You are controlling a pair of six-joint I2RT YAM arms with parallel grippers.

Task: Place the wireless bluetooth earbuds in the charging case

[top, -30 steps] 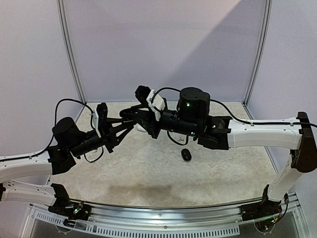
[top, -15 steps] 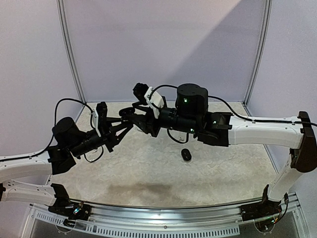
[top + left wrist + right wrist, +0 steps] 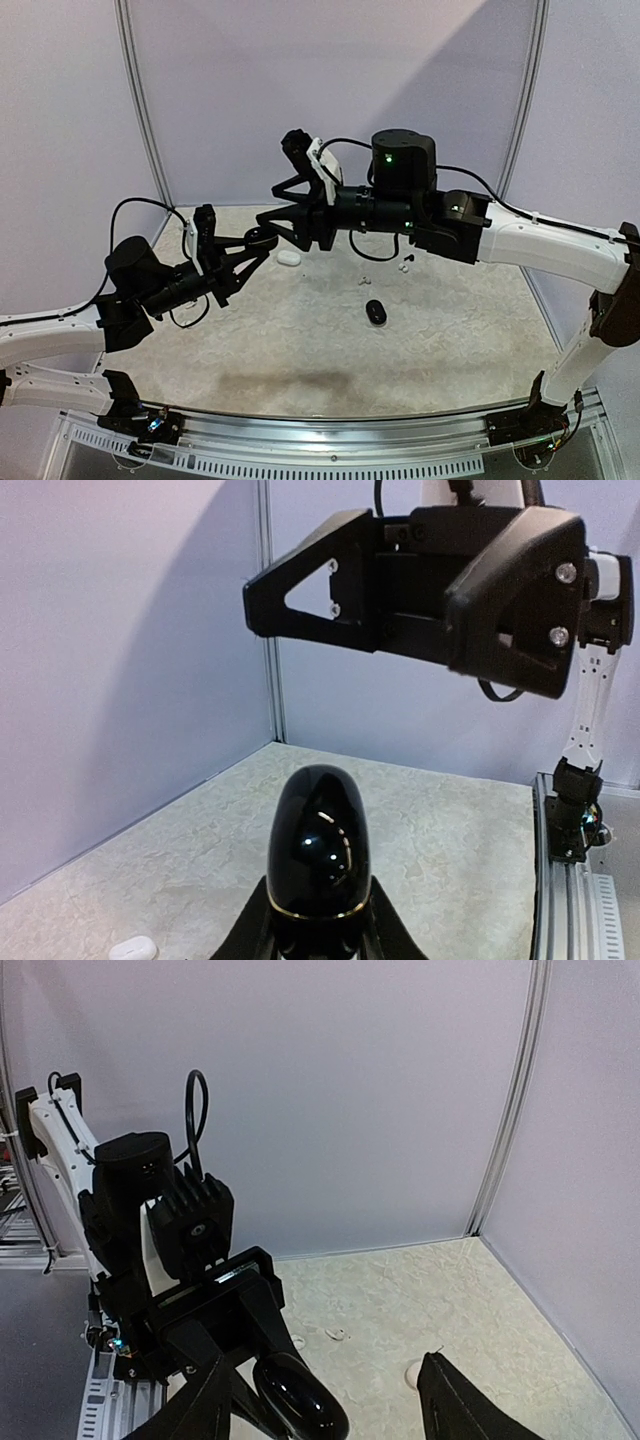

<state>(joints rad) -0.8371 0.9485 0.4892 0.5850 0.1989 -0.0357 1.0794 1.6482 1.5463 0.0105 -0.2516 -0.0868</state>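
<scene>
Beige mat, white earbuds loose: they look tiny, light, slippery, so pinch across the bulb. Left gripper clamps the black case; right gripper gapes.

A charging case is held above the bench in the left hand, below the right hand; earbuds are laid rightward, behind a second case.

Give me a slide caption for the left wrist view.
Left gripper clamps a glossy black case, the right gripper hanging above it, a white case lying on the table below.
</scene>
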